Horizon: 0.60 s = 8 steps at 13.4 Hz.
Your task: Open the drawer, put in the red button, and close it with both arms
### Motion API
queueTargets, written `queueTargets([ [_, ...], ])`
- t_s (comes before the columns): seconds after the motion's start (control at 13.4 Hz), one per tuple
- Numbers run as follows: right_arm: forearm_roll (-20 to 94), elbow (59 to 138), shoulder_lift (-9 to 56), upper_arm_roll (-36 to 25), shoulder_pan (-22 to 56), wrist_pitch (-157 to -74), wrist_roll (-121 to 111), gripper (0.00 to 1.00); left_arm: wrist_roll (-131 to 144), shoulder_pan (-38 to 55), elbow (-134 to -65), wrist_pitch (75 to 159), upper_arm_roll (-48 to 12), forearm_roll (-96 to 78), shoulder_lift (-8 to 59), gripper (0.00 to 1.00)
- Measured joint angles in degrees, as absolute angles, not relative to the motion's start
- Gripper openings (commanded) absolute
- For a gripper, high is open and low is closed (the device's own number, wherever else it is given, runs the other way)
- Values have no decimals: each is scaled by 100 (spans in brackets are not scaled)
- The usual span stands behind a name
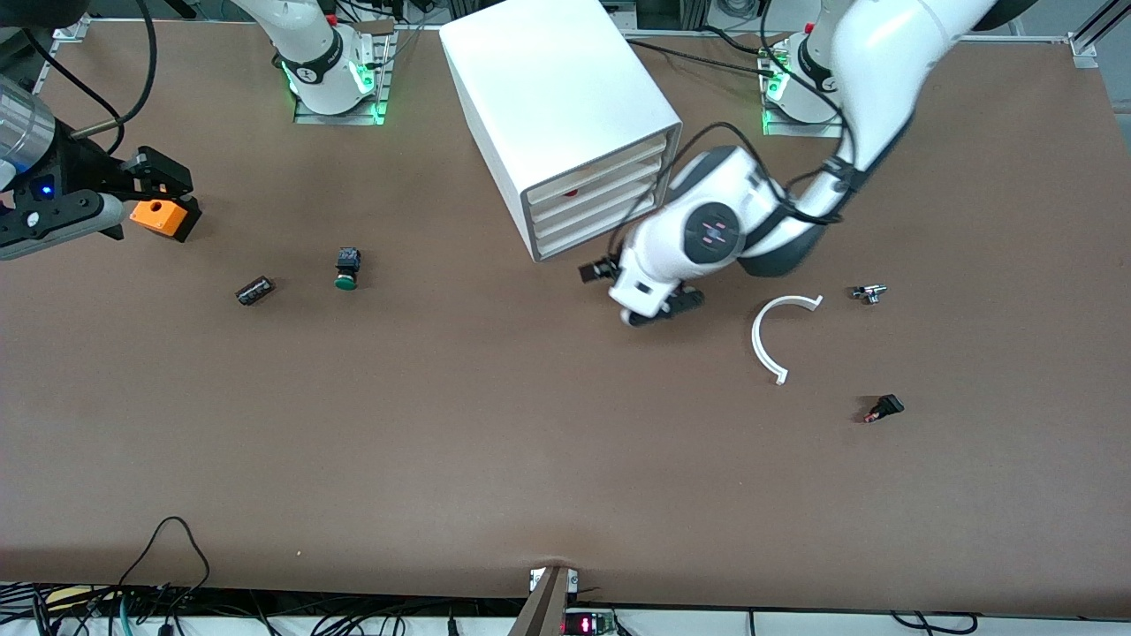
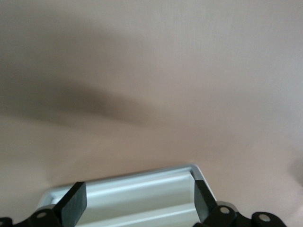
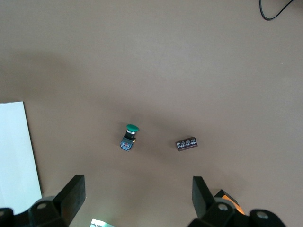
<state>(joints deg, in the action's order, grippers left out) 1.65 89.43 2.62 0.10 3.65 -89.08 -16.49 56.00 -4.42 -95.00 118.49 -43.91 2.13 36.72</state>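
Just visible, red button (image 1: 571,192) inside drawer (image 1: 594,193), orientation unclear.

white cabinet (image 1: 565,97), brown table (image 1: 442,424), green-capped button (image 1: 345,268), orange box (image 1: 159,215)

From the right wrist view you see the right end effector (image 3: 137,198) with its fingers (image 3: 72,191) spread wide and nothing between them. On the brown counter (image 3: 189,71) lie a green-capped button (image 3: 129,137), on its side, and near it a small dark block (image 3: 187,143).
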Motion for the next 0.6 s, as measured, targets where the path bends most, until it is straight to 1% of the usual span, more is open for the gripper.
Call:
queueTargets([
  [0.22,162,8941,267,8,364,-8922,-1649,100,5230,-687,-9439,11817,-4367,490,3640,100],
  [0.3,162,8941,269,5,361,-8922,-1648,100,5066,-692,-9429,11747,-4275,558,3550,100],
  [0.37,162,8941,270,-4,355,-8922,-1648,100,4760,-680,-9411,11550,-4105,574,3384,100],
  [0.6,162,8939,273,-19,314,-8930,-1648,100,3646,-647,-9387,10781,-3312,571,2591,100],
])
